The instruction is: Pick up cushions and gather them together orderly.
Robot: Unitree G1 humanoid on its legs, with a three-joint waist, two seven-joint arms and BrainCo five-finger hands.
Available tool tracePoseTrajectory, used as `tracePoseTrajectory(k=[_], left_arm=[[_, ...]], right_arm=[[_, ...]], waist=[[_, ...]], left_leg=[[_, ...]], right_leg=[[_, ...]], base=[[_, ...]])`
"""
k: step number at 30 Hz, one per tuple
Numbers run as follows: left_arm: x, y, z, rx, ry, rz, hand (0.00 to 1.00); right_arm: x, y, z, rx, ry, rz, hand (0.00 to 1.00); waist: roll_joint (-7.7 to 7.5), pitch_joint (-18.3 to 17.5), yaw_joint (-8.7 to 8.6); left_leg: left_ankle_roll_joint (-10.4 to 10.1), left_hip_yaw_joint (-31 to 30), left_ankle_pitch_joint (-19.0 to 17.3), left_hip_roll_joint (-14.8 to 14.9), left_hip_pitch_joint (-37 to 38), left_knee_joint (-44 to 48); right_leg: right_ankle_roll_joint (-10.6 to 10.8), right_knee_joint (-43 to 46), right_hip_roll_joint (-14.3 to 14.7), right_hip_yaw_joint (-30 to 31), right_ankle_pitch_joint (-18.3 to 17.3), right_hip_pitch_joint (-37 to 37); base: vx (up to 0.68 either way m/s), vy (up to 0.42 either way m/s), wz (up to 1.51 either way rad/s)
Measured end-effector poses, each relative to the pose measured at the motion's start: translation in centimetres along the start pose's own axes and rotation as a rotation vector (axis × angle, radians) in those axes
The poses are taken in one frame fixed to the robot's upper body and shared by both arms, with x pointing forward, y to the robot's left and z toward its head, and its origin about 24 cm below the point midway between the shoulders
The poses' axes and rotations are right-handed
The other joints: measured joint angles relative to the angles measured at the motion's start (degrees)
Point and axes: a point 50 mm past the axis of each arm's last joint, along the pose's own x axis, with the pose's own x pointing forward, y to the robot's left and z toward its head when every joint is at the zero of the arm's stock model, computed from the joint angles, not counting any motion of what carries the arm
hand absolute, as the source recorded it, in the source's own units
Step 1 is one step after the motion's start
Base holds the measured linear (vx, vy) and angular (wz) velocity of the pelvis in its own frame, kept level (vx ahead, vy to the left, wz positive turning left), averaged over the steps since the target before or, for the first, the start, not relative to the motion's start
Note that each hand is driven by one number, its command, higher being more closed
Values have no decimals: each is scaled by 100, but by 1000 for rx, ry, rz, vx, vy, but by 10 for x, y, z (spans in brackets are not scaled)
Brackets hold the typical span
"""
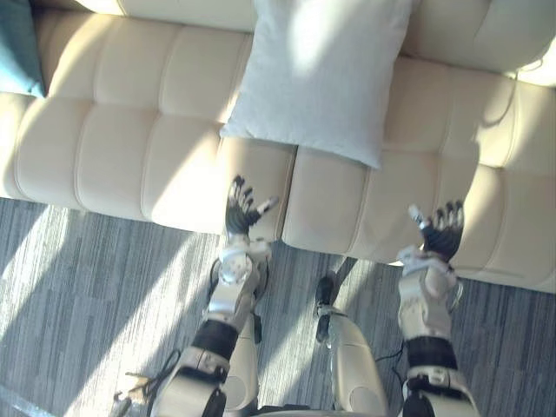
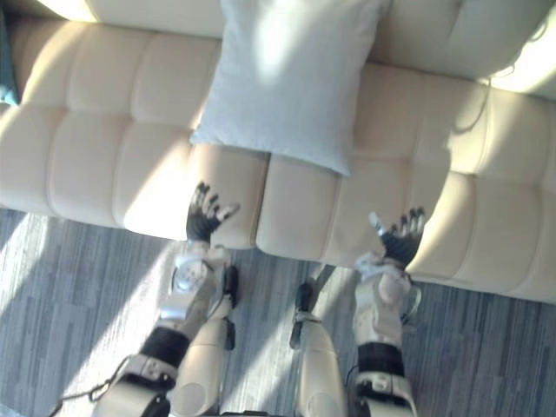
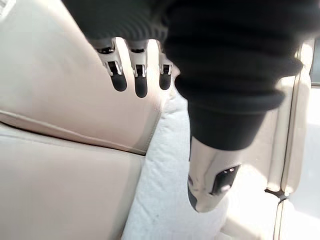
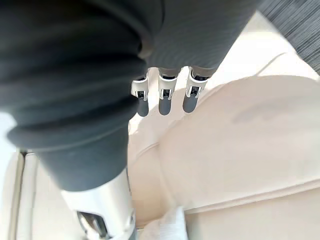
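left robot hand [image 1: 241, 211] and right robot hand [image 1: 443, 233] are open, empty, over the cream sofa [image 1: 130, 130] front edge, near the pale grey cushion [image 1: 317, 78].

No legible text (anywhere at all)

There's the pale grey-white cushion [image 1: 317, 74], plain all over, against a cream sofa [image 1: 122, 139] stitched into padded squares, a teal cushion [image 1: 17, 43] at its end, and a grey floor [image 1: 78, 287] streaked with fine darker and lighter lines.
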Motion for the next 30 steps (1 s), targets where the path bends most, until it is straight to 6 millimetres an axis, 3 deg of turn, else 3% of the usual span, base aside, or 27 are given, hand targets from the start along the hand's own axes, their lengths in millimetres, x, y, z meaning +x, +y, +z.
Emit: tracePoseTrajectory(k=[1, 2, 5, 9, 13, 20, 22, 23, 24, 26, 28, 29, 30], left_arm=[[-6, 9, -11, 12, 43, 25, 0], [-23, 30, -43, 49, 178, 72, 0], [-57, 64, -91, 90, 411, 180, 0], [-95, 94, -126, 105, 620, 299, 0], [-107, 101, -134, 147, 684, 301, 0], [-104, 102, -134, 168, 687, 287, 0], [-102, 102, -133, 169, 683, 288, 0], [-103, 103, -134, 169, 687, 292, 0], [-101, 103, -133, 170, 682, 292, 0], [-99, 103, -131, 170, 675, 291, 0], [-99, 107, -129, 180, 664, 296, 0], [-92, 109, -125, 176, 647, 308, 0], [-88, 102, -124, 153, 643, 304, 0]], right_arm=[[-5, -5, -10, -18, 39, -6, 0], [-21, -21, -40, -77, 162, -25, 0], [-51, -45, -85, -141, 379, -61, 0], [-80, -65, -117, -211, 568, -82, 0], [-95, -73, -132, -262, 669, -76, 0], [-93, -66, -136, -278, 696, -46, 0], [-86, -57, -134, -274, 681, -22, 0], [-82, -53, -133, -273, 672, -8, 0], [-79, -48, -131, -275, 661, 11, 0], [-81, -47, -133, -284, 669, 22, 0], [-83, -48, -133, -286, 671, 21, 0], [-78, -42, -132, -276, 659, 27, 0], [-72, -43, -128, -280, 640, 19, 0]], waist=[[0, -87, 6], [-12, -433, -3], [-22, -842, -1], [-24, -1121, 0], [-28, -1318, -3], [-150, -1351, -6], [-135, -1308, 0], [-70, -1300, 7], [-61, -1295, 0], [-170, -1353, -2], [-339, -1451, 32], [-389, -1401, 101], [-290, -1387, 190]], left_leg=[[-10, 11, -34, 10, 76, 18], [-39, 52, -142, 31, 257, 43], [-72, 195, -300, 84, 671, 43], [-88, 323, -409, 120, 1074, 26], [-85, 436, -411, 107, 1320, -74], [35, 512, -447, 0, 1357, -11], [134, 600, -606, 81, 1283, 229], [164, 616, -635, 147, 1227, 308], [166, 580, -634, 203, 1143, 428], [138, 426, -612, 215, 1004, 556], [12, 299, -517, 173, 726, 860], [2, 310, -501, 241, 465, 1220], [-16, 277, -607, 133, 171, 1524]], right_leg=[[0, -56, 16, 11, 1, 107], [1, -212, 49, 39, 1, 337], [3, -462, 101, 138, 1, 778], [24, -695, 138, 241, 22, 1168], [65, -982, 136, 325, 188, 1446], [203, -831, 11, 386, 252, 1464], [241, -321, -46, 188, 209, 1245], [153, 117, -73, 44, 45, 1090], [71, 1418, -213, -148, -356, 765], [245, 2604, -485, -202, -628, 776], [361, 2995, -789, -4, -519, 983], [554, 2939, -617, 32, -618, 903], [584, 2829, -495, 109, -654, 839]], base=[[134, 9, -20], [119, 16, -17], [92, 11, -23], [19, 9, -18], [9, 29, -12], [-13, 40, -5], [-127, 9, -25], [-161, -29, -7], [-112, -36, 7], [-98, -110, 34], [-83, -231, 33], [-152, -211, 15], [-187, -94, 14]])
